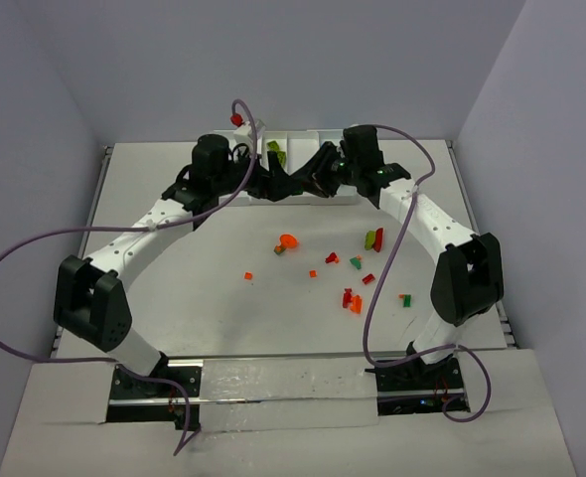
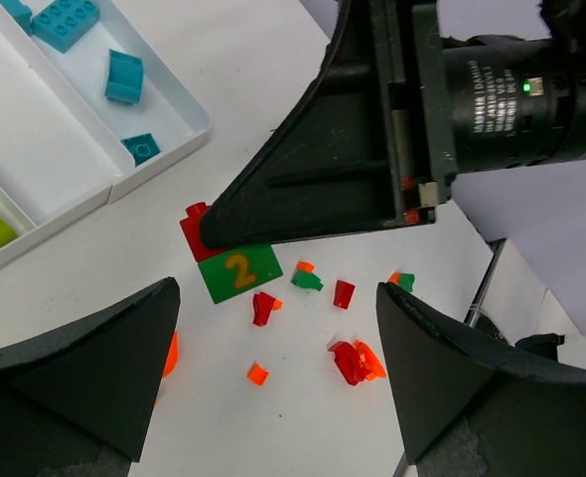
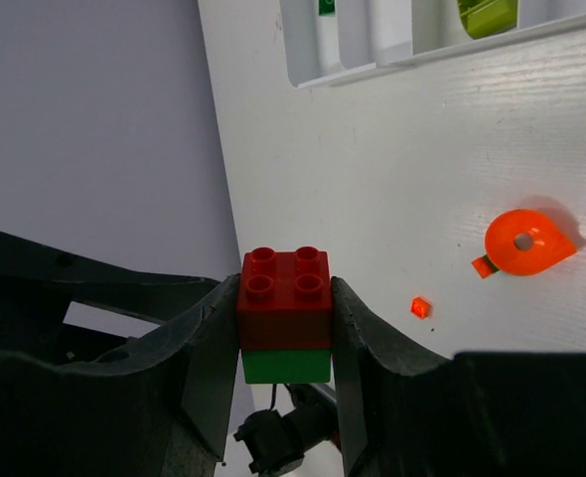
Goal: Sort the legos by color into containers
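1. A stack of two plastic bricks (image 3: pixel 285 323), red on green, is pinched at its two sides by the right gripper (image 3: pixel 285 298).
2. It is held above the table, just on the near side of the white plastic tray (image 2: pixel 45 139) with long compartments.
3. The left gripper (image 2: pixel 278 298) is spread wide, and nothing is held in it.
4. The stack is seen just ahead of the left gripper, a little left of its gap, with the green face marked "2" turned toward it.
5. The left arm is judged well placed to take the green brick.
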